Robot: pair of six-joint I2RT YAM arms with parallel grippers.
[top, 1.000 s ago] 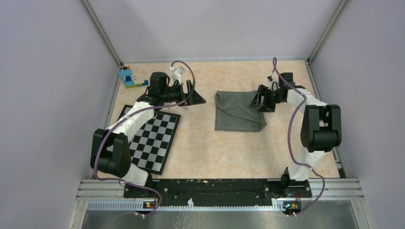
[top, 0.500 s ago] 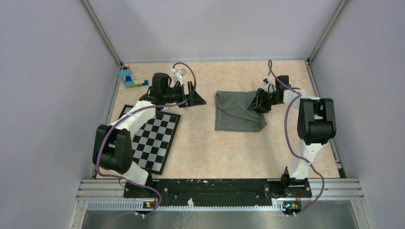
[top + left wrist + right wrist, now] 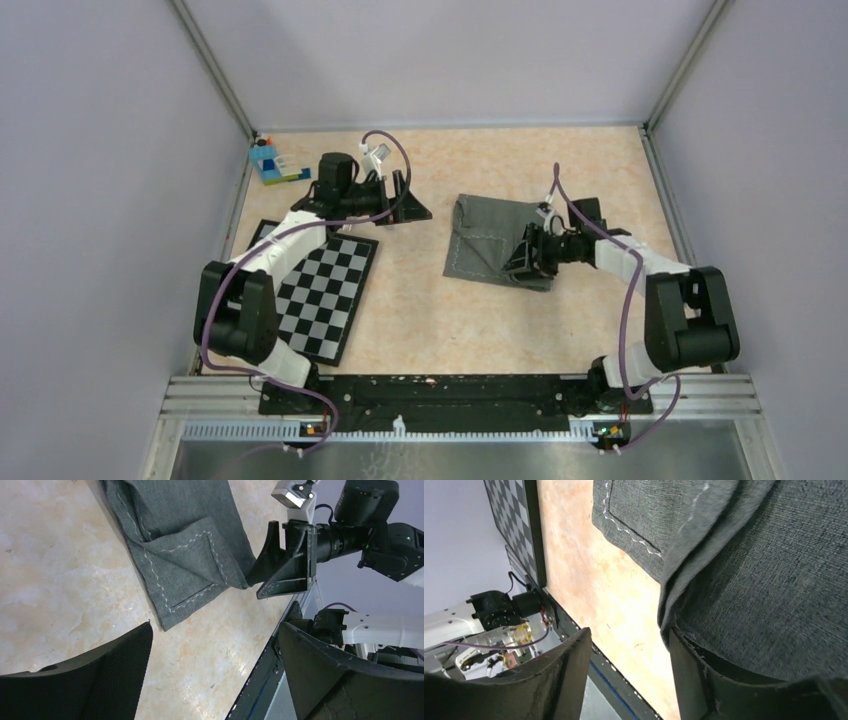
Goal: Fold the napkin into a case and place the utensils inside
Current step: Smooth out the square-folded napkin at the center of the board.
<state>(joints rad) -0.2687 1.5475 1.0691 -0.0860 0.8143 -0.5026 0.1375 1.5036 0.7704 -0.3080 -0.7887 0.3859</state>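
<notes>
Setting up a fold on the dark grey square cloth napkin (image 3: 485, 240), right of centre on the beige table (image 3: 420, 310).
Holding the left tool (image 3: 410, 198) spread wide, well apart from the cloth, probably leaving room for folding; reaching the right tool (image 3: 520, 262) into the napkin's near right edge with jaws parted, hem draping over one finger, nothing pinched.

Dark grey napkin (image 3: 482, 245) with pale zigzag stitching, black-and-white checkered mat (image 3: 335, 290), mottled beige table (image 3: 420, 305).
</notes>
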